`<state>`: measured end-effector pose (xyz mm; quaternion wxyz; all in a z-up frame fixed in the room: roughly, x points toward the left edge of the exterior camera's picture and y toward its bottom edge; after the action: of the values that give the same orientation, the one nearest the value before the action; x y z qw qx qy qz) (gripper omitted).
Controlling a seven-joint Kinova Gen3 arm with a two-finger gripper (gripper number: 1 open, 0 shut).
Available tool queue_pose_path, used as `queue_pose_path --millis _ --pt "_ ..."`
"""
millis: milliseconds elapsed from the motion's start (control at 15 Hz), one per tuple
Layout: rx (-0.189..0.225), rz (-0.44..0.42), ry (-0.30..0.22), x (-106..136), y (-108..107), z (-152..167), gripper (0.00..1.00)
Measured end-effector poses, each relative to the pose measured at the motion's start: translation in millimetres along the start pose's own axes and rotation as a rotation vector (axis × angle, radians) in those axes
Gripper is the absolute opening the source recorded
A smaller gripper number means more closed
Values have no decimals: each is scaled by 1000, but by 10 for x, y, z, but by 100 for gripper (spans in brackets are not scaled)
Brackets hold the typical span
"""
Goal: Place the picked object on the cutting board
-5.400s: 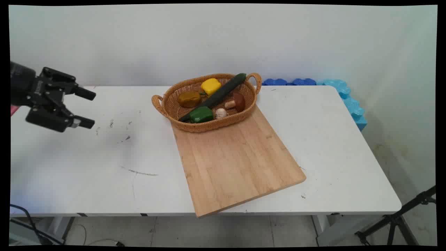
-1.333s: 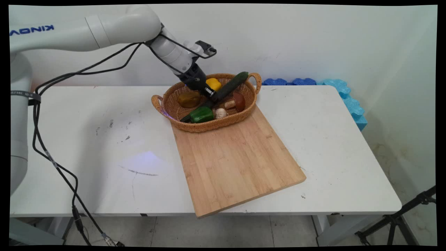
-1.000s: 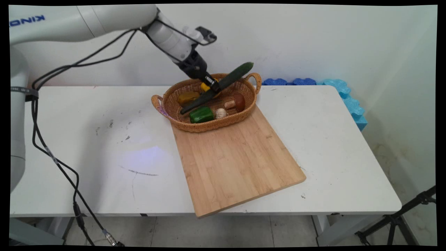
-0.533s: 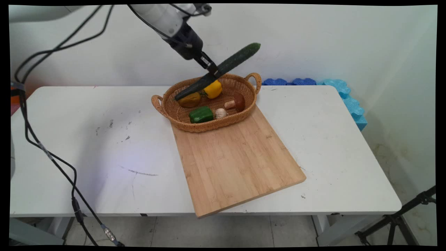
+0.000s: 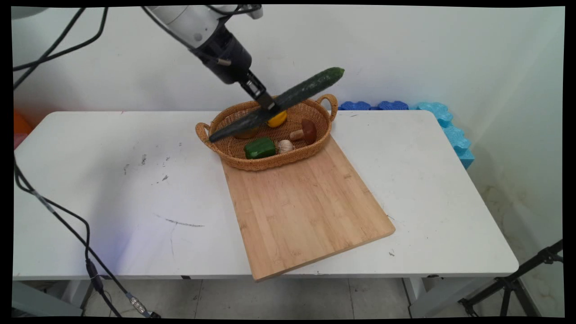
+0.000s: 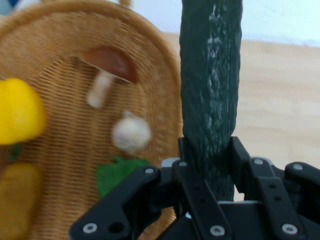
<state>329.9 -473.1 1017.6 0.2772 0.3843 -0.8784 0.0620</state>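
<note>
My gripper (image 5: 268,104) (image 6: 207,155) is shut on a long dark green cucumber (image 5: 279,102) (image 6: 210,80) near its middle and holds it slanted in the air above the wicker basket (image 5: 234,155) (image 6: 65,20). The cucumber's right end is higher, its left end low over the basket's left side. In the basket lie a yellow pepper (image 5: 277,119) (image 6: 17,112), a green pepper (image 5: 259,148) (image 6: 115,175), a garlic bulb (image 5: 285,146) (image 6: 131,132), a brown mushroom (image 5: 306,131) (image 6: 107,67) and a brownish-yellow vegetable (image 6: 17,200), mostly hidden behind the cucumber in the main view.
A wooden cutting board (image 5: 306,207) (image 6: 280,95) lies on the white table (image 5: 112,198), its far end under the basket. Blue foam pieces (image 5: 441,121) sit at the table's far right corner. Black cables (image 5: 67,220) hang at the left. A tripod leg (image 5: 513,283) stands at the lower right.
The gripper came from the left, closed on the cucumber in the basket and lifted it out. In the last half second the cucumber moved slightly down and forward.
</note>
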Motion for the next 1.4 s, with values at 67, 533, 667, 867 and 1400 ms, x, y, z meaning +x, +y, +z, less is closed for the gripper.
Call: queue_pose_path --millis 67,533,667,867,1400 --pt "-13 7 -9 -57 100 2 0" --pt "-64 40 -64 -452 727 306 0" --pt "-71 48 -74 -545 878 432 0" --pt "-75 54 -84 -634 1052 607 0" --pt "-45 57 -119 -776 1387 1236 0"
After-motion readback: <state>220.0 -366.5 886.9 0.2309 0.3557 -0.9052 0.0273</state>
